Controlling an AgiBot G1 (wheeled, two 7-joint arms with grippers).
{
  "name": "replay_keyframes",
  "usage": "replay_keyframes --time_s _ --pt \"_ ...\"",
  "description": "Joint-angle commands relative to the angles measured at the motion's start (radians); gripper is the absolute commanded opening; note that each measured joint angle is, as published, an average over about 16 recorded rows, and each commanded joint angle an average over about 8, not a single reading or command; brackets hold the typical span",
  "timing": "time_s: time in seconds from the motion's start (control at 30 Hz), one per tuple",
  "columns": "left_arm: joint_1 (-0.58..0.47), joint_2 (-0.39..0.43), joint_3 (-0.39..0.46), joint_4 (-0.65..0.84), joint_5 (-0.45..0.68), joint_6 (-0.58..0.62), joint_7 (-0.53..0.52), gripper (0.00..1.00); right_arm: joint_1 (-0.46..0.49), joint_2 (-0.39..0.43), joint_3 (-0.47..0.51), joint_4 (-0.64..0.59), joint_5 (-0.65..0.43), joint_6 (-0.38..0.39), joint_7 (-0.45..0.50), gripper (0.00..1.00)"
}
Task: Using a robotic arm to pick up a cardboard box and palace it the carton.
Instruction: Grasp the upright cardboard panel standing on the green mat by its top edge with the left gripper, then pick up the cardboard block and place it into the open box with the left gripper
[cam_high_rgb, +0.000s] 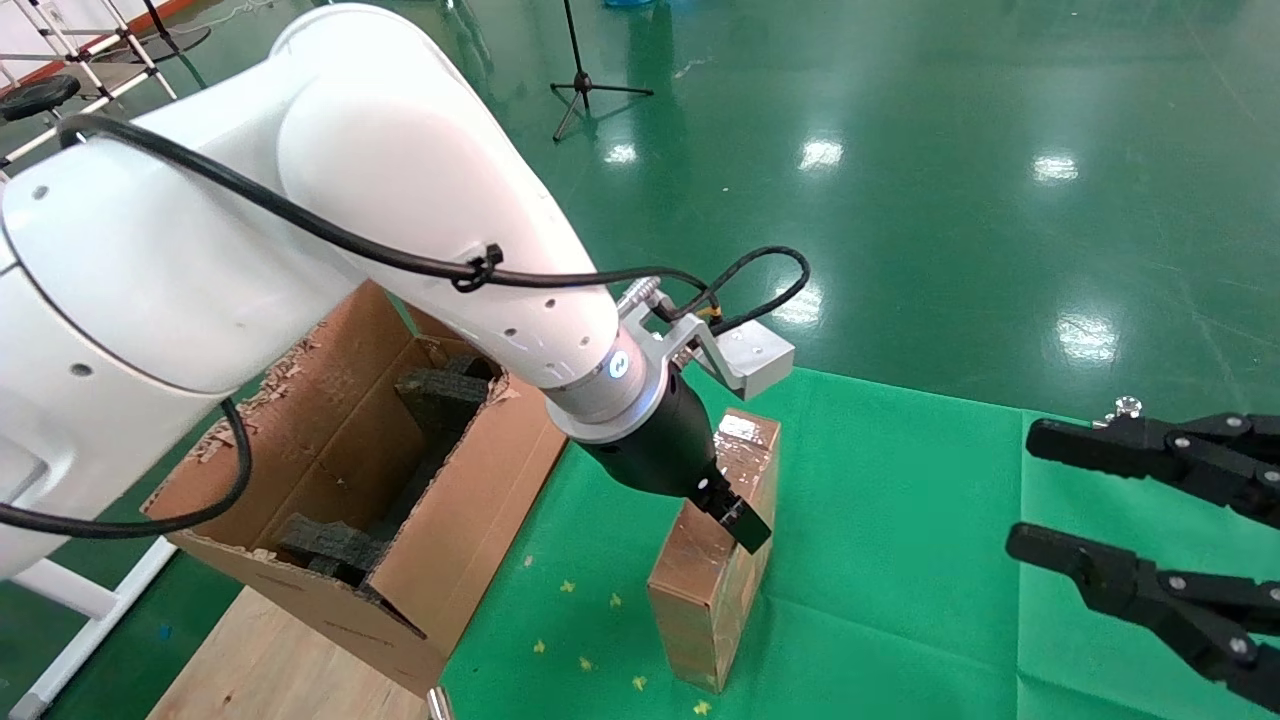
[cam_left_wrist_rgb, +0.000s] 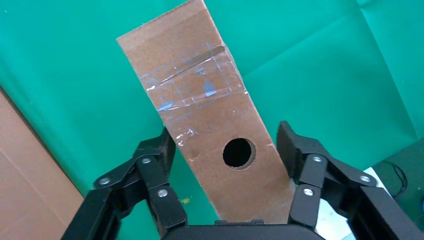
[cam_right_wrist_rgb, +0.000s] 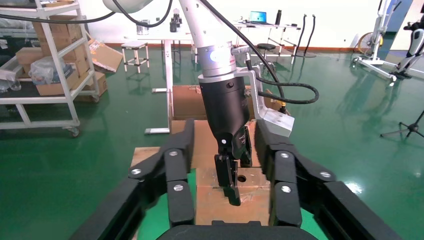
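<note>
The small taped cardboard box (cam_high_rgb: 715, 590) rests on the green cloth, its face with the round hole (cam_left_wrist_rgb: 238, 153) turned up. My left gripper (cam_high_rgb: 728, 505), on the white arm, is lowered over the box's middle. In the left wrist view the left gripper (cam_left_wrist_rgb: 227, 145) is open, one finger on each side of the box (cam_left_wrist_rgb: 200, 100), one fingertip (cam_left_wrist_rgb: 167, 142) close to its edge, the other apart. The large carton (cam_high_rgb: 470, 540) with black foam (cam_high_rgb: 440, 400) stands to the left of the box. My right gripper (cam_high_rgb: 1025, 490) is open and empty at the right, facing the box (cam_right_wrist_rgb: 250, 200).
The green cloth (cam_high_rgb: 900, 560) covers the table right of the carton; bare wood (cam_high_rgb: 270, 660) shows at the front left. A tripod stand (cam_high_rgb: 585, 80) is on the floor beyond. Shelving with boxes (cam_right_wrist_rgb: 45, 65) stands far behind.
</note>
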Motion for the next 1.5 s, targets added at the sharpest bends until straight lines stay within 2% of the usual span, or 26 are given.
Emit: replay_keyframes --time_s 0.03,0.27,0.43,0.63,0.93,1.2,1.5 --pt "0.0 0.0 0.0 0.0 0.0 0.0 0.0 0.0 0.0 0.0 0.0 0.0 0.0 0.0 0.0 1.0" --pt "-0.001 0.002 -0.003 0.009 -0.001 -0.003 0.005 0.0 0.0 0.0 0.0 0.0 0.0 0.0 0.0 1.0" --pt "-0.019 -0.016 -0.029 0.021 -0.015 -0.039 0.06 0.0 0.0 0.0 0.0 0.0 0.0 0.0 0.0 1.0" --pt "-0.075 -0.099 -0.102 0.019 -0.057 -0.107 0.217 0.0 0.0 0.0 0.0 0.0 0.0 0.0 0.0 1.0" --pt "-0.192 -0.293 -0.206 0.075 -0.094 -0.148 0.527 0.0 0.0 0.0 0.0 0.0 0.0 0.0 0.0 1.0" --pt "-0.304 -0.408 -0.241 0.34 -0.104 -0.081 0.787 0.0 0.0 0.0 0.0 0.0 0.0 0.0 0.0 1.0" --pt "-0.355 -0.432 -0.184 0.701 0.026 -0.057 0.991 0.0 0.0 0.0 0.0 0.0 0.0 0.0 0.0 1.0"
